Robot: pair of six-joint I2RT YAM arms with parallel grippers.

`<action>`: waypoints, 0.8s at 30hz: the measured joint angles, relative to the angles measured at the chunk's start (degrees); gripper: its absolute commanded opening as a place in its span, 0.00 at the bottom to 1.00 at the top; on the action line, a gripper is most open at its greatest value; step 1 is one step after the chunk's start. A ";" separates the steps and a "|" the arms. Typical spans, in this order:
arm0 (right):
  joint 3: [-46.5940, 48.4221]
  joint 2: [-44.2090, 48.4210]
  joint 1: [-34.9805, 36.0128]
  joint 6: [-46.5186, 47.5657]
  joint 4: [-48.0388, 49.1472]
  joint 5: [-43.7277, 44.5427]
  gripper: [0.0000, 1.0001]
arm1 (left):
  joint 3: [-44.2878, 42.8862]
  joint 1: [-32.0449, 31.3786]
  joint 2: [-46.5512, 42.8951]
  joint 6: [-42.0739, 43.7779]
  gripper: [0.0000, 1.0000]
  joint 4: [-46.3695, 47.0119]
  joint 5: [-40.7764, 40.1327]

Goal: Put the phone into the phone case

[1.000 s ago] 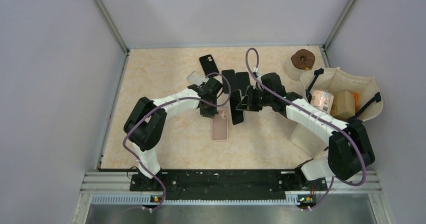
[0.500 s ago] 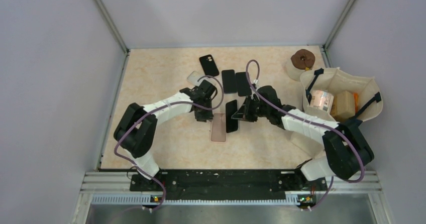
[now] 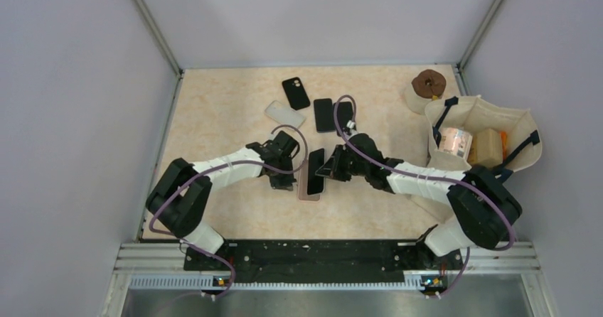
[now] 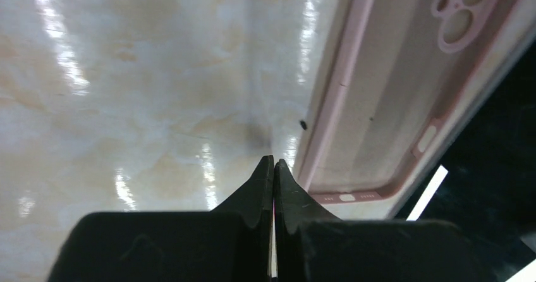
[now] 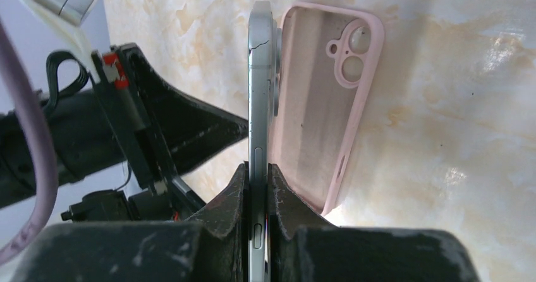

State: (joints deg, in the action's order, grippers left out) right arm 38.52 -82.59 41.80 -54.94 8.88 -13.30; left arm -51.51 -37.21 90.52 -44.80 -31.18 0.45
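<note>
The phone (image 5: pixel 260 73) is held at a slant, clamped between the fingers of the right gripper (image 5: pixel 258 168). It slants over one long rim of the pink phone case (image 5: pixel 319 105), seemingly touching it. The case lies open-side up on the table (image 3: pixel 227 111). The left gripper (image 4: pixel 274 163) is closed on nothing, its tips just beside the opposite rim.

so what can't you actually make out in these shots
Right wrist: the thin silver-edged phone shows only its edge, so neither face is visible.
Left wrist: a dark blur, likely that phone, is cut off by the right edge beside the pink silicone case.
Top external: the cream fabric basket contents are too small to identify.
</note>
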 measured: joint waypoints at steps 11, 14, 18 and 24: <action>0.02 -6.47 0.09 0.39 3.08 0.72 0.00 | 1.29 -3.26 0.00 -4.87 0.00 4.61 2.36; 0.02 -8.59 0.09 0.39 3.85 -0.33 0.00 | 1.31 -3.28 0.00 -5.33 0.00 4.63 2.32; 0.02 -9.09 0.09 0.22 5.27 -1.29 0.00 | 1.38 -3.30 0.00 -6.10 0.00 4.66 2.32; -1.64 -9.09 0.11 -2.84 7.96 -1.29 0.00 | 2.58 -3.37 0.02 -7.04 0.00 6.38 2.75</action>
State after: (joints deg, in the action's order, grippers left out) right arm 36.88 -91.68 41.91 -57.78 16.84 -14.59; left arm -48.93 -40.58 90.54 -51.83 -24.80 3.20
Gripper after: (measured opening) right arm 0.054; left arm 0.010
